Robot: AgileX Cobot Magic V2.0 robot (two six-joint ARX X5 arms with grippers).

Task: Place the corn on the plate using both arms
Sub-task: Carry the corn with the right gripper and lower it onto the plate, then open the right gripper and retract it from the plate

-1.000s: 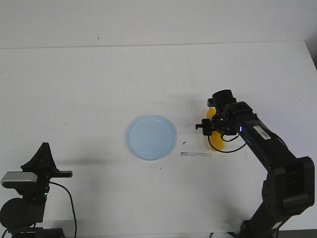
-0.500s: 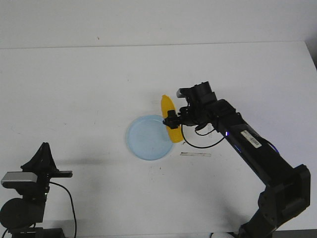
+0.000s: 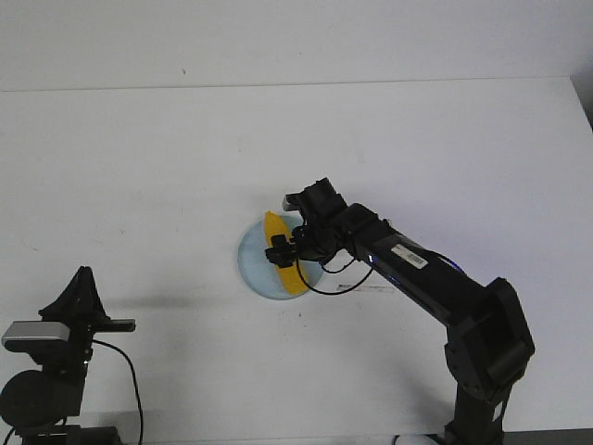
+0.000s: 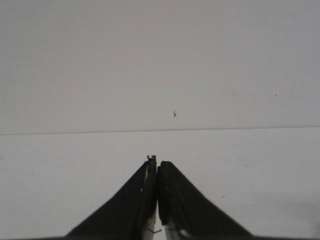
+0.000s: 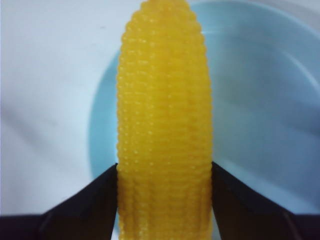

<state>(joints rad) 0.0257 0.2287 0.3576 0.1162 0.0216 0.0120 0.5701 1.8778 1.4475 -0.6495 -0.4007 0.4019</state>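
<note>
My right gripper (image 3: 285, 254) is shut on the yellow corn (image 3: 281, 252), holding it over the pale blue plate (image 3: 252, 269) near the table's middle. In the right wrist view the corn (image 5: 165, 120) fills the space between both black fingers (image 5: 95, 197), with the plate (image 5: 265, 115) right behind it. I cannot tell whether the corn touches the plate. My left gripper (image 3: 83, 278) rests at the near left corner, far from the plate. Its jaws (image 4: 157, 165) are pressed together with nothing between them.
A thin pale strip (image 3: 366, 288) lies on the white table just right of the plate, under the right arm (image 3: 417, 269). The table's far edge (image 3: 296, 85) meets a white wall.
The right arm has swung left with the corn, carrying it from right of the plate to over the plate. The left arm has not moved.
</note>
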